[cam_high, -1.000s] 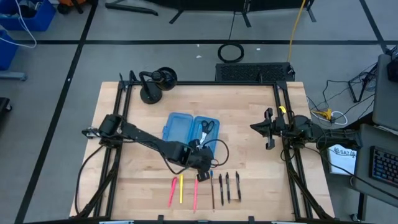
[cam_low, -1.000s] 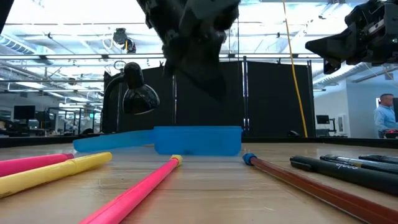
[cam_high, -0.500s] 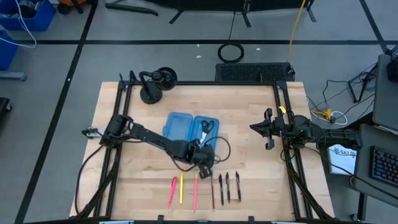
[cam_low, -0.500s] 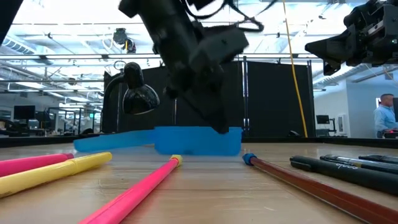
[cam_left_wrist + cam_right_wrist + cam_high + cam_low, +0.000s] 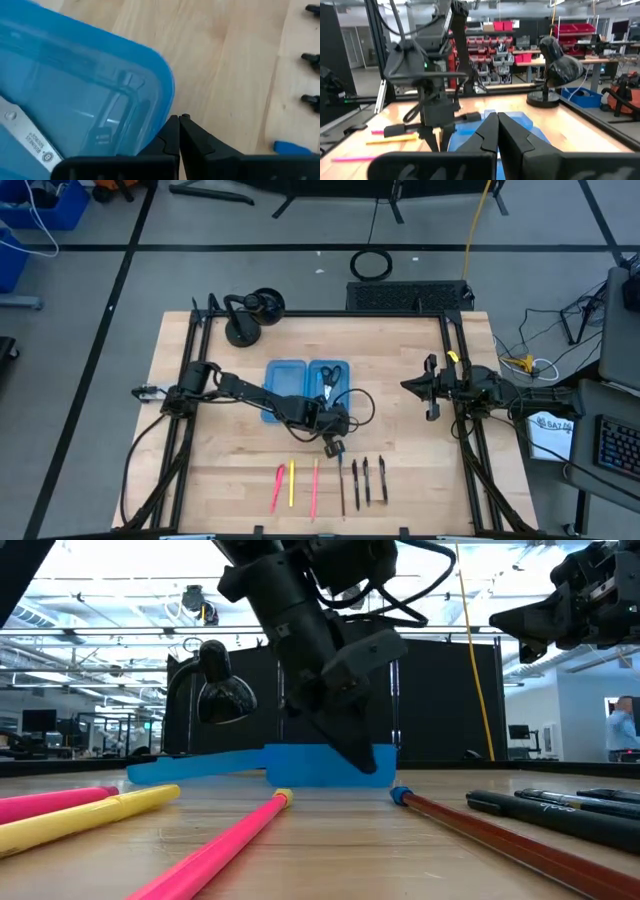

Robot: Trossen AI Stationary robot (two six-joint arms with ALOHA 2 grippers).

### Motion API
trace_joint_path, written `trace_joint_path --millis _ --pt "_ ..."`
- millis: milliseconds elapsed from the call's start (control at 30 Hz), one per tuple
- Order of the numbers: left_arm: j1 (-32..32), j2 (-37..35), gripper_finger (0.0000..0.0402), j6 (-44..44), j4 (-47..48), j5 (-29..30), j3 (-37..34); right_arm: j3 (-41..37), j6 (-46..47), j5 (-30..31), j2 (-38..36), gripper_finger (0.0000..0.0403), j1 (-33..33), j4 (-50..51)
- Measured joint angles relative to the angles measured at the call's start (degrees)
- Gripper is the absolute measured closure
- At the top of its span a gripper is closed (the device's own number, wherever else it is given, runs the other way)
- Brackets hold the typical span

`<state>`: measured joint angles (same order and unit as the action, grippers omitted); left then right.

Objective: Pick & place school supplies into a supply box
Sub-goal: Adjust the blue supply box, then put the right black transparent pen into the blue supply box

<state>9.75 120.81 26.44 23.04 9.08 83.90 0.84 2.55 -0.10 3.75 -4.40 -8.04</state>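
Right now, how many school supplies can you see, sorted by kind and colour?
Scissors, lying in the blue supply box: 1
Pink pens: 2
Yellow pen: 1
Blue-tipped pencil: 1
Black pens: 3
Total: 8

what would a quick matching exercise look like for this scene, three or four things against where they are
Things:
1. scissors
2. left gripper
3. right gripper
4. yellow pencil

Places:
a. lying in the row of pens near the table's front edge
b. inside the right half of the supply box
c. waiting by the table's right side, away from the supplies
d. just in front of the box, between it and the pen row

Pairs: 1-b, 2-d, 3-c, 4-a
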Motion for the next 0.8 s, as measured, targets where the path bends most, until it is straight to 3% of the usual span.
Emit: trace_joint_path --millis 200,333,433,533,667,800 --pt "0.8 -0.6 0.0393 -2.4 -0.7 -1.6 0.0 0.0 -0.2 0.0 0.3 0.0403 0.0 -0.1" --pt "4.9 -4.5 0.0398 -6.8 -0.5 -1.4 0.0 0.0 -0.2 0.0 0.3 0.0403 0.0 -0.1" --pt "9.4 -8.5 0.0397 -13.8 -0.1 2.9 0.0 0.0 -0.2 0.0 0.3 0.0403 0.0 0.0" --pt "13.8 -13.9 0.0399 -19.4 0.7 11.2 -1.0 0.0 -0.2 0.0 0.4 0.0403 0.0 -0.4" --pt "14.6 -24.9 0.0399 -21.0 -3.0 19.9 -8.0 0.0 -0.2 -0.2 0.5 0.0403 0.0 -0.3" --pt "13.6 -36.8 0.0399 -24.5 -15.9 20.5 -21.6 0.0 -0.2 -0.2 0.8 0.0403 0.0 -0.2"
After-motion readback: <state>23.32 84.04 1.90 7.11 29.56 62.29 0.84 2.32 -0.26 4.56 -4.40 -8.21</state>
